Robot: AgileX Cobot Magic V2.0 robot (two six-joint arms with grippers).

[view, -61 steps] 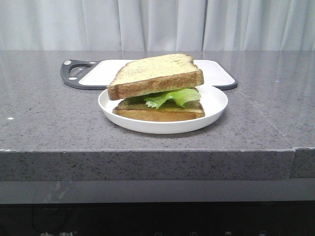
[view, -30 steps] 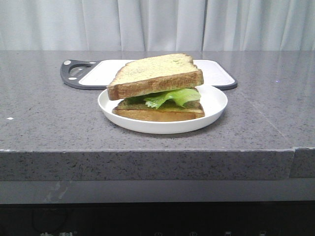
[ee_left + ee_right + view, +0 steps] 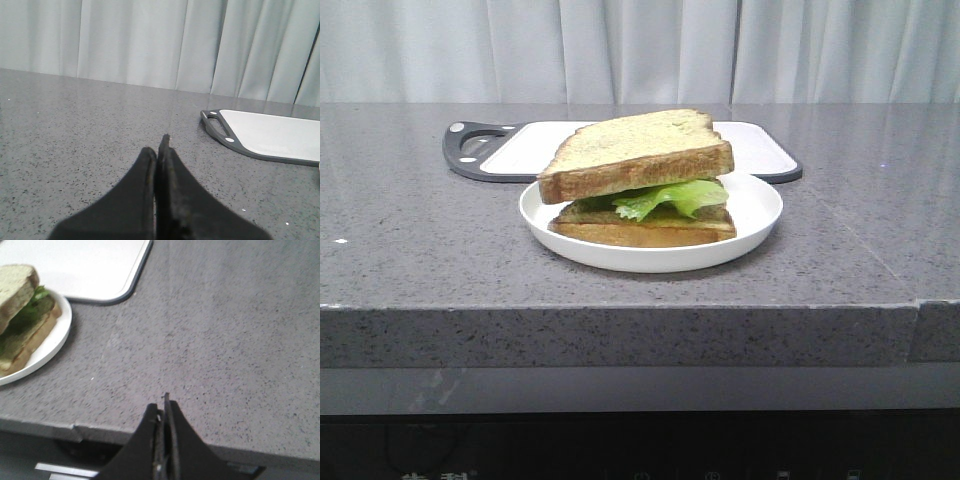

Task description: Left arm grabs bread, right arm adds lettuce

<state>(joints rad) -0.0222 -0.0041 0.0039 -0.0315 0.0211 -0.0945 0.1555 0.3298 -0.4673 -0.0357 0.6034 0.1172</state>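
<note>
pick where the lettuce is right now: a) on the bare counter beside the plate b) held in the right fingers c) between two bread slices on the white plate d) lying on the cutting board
c: the lettuce sticks out from under the thick bread and lies over a thinner lower slice, all on the white plate.

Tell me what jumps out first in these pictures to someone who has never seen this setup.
The sandwich on the white plate at the middle of the grey counter: a thick bread slice tilted on top, green lettuce sticking out beneath it, and a thinner slice at the bottom. Behind the plate lies a white cutting board with a dark rim. Both the left gripper and right gripper are shut and empty, away from the food.
</note>
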